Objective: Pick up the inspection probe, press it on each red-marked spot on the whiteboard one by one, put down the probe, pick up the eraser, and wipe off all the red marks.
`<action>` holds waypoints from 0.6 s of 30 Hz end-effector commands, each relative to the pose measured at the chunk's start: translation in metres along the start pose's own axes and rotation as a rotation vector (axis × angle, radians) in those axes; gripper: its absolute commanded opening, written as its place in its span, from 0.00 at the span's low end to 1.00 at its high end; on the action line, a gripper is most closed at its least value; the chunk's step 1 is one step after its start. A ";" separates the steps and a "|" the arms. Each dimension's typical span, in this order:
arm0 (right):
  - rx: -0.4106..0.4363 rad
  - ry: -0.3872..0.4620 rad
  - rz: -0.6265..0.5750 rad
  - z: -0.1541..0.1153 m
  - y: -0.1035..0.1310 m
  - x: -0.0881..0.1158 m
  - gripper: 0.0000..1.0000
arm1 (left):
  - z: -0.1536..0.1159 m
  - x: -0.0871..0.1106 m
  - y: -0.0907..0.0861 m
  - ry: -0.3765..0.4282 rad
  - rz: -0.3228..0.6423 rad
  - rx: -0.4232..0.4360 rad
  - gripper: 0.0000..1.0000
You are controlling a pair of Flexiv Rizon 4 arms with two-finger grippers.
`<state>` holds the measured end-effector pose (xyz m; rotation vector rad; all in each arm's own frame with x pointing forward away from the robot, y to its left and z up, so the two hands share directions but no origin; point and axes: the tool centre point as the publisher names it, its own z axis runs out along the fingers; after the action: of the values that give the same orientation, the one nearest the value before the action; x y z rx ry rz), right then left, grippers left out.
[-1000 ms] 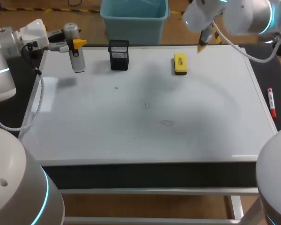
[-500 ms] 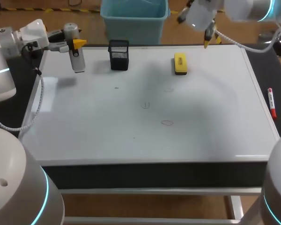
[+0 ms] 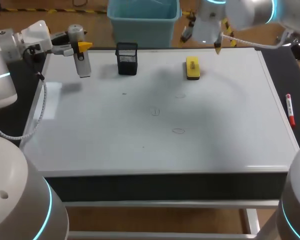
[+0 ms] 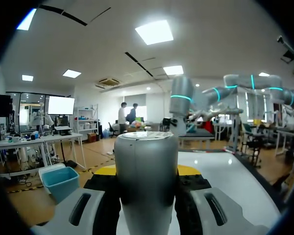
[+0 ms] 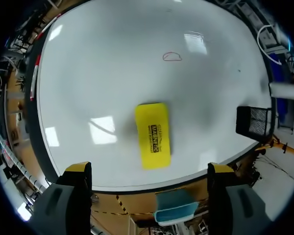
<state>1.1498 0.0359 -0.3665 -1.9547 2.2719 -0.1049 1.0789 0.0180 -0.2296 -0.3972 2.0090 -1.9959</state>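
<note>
Whiteboard (image 3: 215,145) is lying flat, bearing faint marks (image 3: 178,131). Left gripper (image 3: 81,46) is clamping the inspection probe (image 3: 80,60) upright near its far left corner, seemingly parked clear. Right gripper (image 5: 149,170), fingers spread wide, is hovering above the eraser (image 5: 153,134), probably aligning to grasp.

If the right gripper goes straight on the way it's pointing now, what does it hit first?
Most likely the yellow eraser, lying flat on the whiteboard right ahead of the open right gripper, roughly centred between its fingers. Depth is hard to judge, but nothing shows in between.
</note>
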 end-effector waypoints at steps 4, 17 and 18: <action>0.009 0.060 -0.081 0.020 0.006 -0.006 1.00 | 0.001 0.000 0.000 -0.002 0.002 0.004 0.00; -0.060 0.040 -0.115 0.038 0.011 -0.002 1.00 | 0.001 0.000 0.000 -0.002 0.002 0.004 0.00; -0.064 0.039 -0.116 0.039 0.010 -0.001 1.00 | 0.001 0.000 0.000 -0.002 0.002 0.004 0.00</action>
<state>1.1400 0.0400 -0.4023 -2.1259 2.2091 -0.0923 1.0789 0.0179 -0.2296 -0.3972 2.0089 -1.9960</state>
